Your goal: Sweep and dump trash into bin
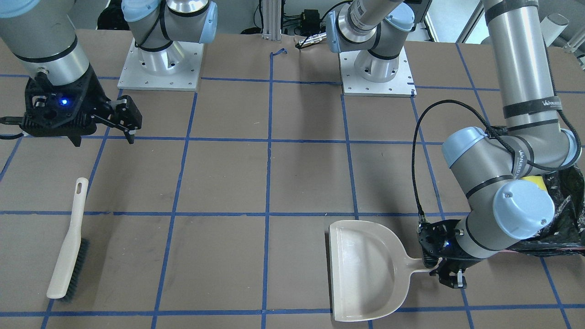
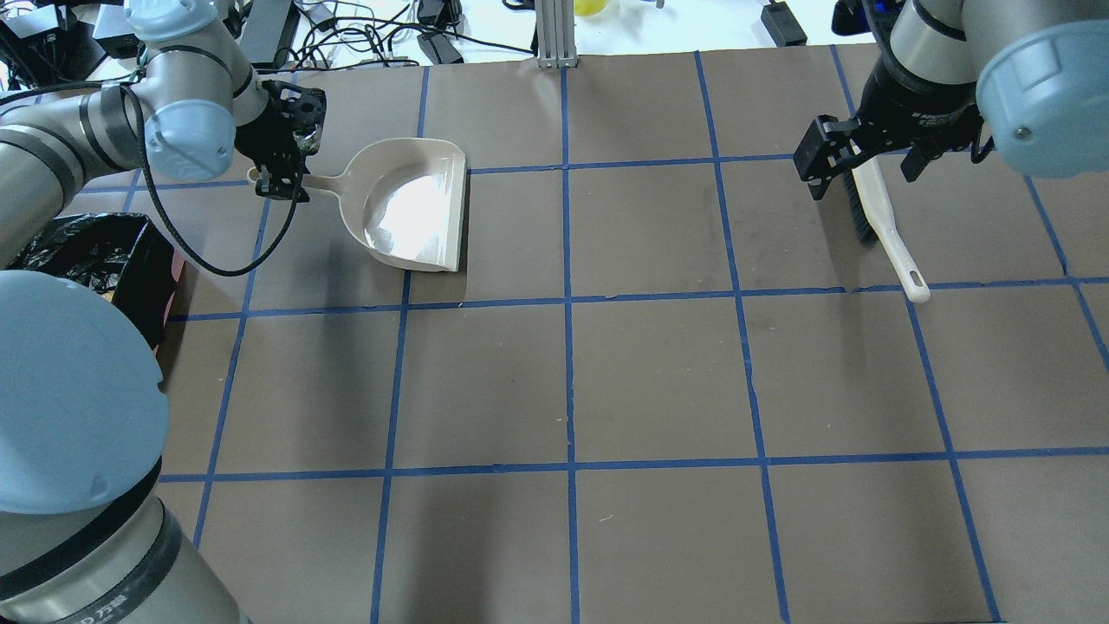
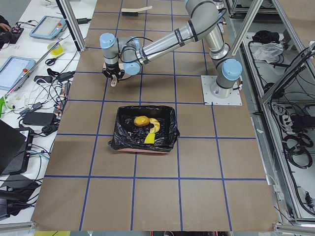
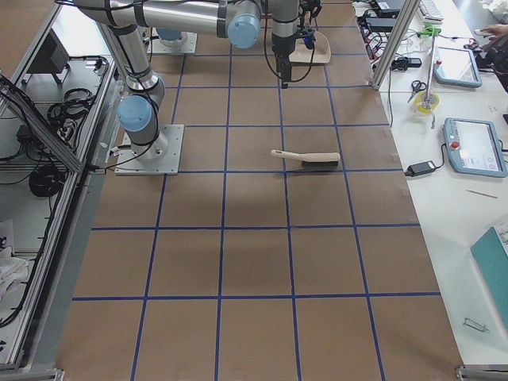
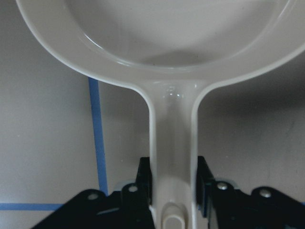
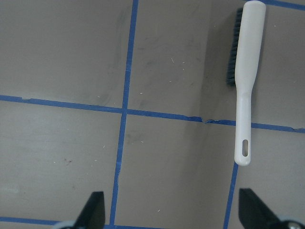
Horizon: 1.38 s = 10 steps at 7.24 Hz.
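Note:
The trash lies in the black-lined bin: a golden-brown roll, a pale crescent slice and a yellow wedge. In the front-facing view the wedge shows in the bin behind my left arm. My left gripper is shut on the handle of the beige dustpan, which is held empty just above the table. In the left wrist view its fingers press both sides of the handle. My right gripper is open and empty above the table.
A beige hand brush lies on the table under and beside my right gripper, also in the right wrist view. The bin stands at the table's left edge, next to my left arm. Blue tape lines grid the brown table.

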Each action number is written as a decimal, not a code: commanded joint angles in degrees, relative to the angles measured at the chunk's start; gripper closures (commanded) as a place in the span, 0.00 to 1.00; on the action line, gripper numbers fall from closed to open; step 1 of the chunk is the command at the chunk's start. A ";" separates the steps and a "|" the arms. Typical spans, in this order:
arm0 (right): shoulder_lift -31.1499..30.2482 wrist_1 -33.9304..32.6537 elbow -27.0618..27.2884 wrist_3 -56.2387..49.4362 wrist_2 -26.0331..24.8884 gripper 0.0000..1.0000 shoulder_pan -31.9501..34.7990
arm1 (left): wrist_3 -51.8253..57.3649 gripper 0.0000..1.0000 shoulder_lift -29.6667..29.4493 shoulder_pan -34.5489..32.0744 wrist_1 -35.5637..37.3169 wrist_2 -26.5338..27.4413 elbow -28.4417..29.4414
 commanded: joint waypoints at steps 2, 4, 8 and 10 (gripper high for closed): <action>-0.55 0.07 0.06 0.33 6.09 0.00 0.35 | 0.38 1.00 0.98 -0.25 2.42 -0.39 -3.34; -0.63 0.24 0.32 0.33 5.06 0.00 0.35 | 2.48 1.00 0.71 -0.17 2.33 -0.92 -3.35; -1.69 1.64 0.67 0.51 4.71 0.00 2.46 | -2.06 0.00 -0.52 0.01 4.53 0.75 -3.34; -1.69 1.73 0.76 0.51 4.09 0.00 2.46 | -2.61 0.00 0.70 -0.34 4.44 0.84 -3.35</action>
